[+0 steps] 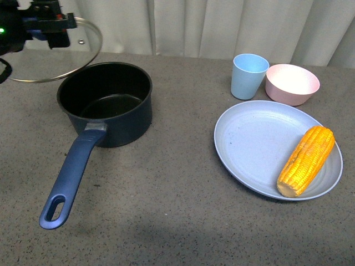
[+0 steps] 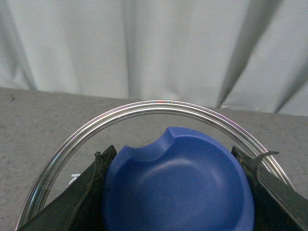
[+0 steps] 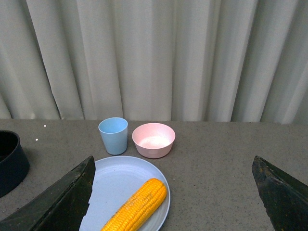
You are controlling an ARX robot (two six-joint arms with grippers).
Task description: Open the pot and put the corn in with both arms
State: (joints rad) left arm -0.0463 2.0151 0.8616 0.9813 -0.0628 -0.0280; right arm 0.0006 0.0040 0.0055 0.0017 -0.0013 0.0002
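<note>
Front view: left pincer (image 1: 54, 29) holds lid (image 1: 69, 60) seemingly clear of pot (image 1: 126, 123).

Grey speckled tabletop (image 1: 166, 216): pot (image 1: 128, 126) toward the left edge, plate (image 1: 249, 138) toward the right, cup (image 1: 248, 76) and bowl (image 1: 292, 84) behind the plate.

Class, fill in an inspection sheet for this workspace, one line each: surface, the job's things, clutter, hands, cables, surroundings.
Surface: grey speckled table, no spills seen.
Job's things: pot open and empty, handle toward the robot; glass lid held tilted in the air, up left of the pot; corn lying on the plate, right of the pot.
Clutter: pale blue cup and pink bowl, upright, side by side behind the plate.
Hands: left hand shut on the lid's blue knob; right hand open, holding nothing.
Cables: nothing seen.
Surroundings: pale curtain behind the table.
</note>
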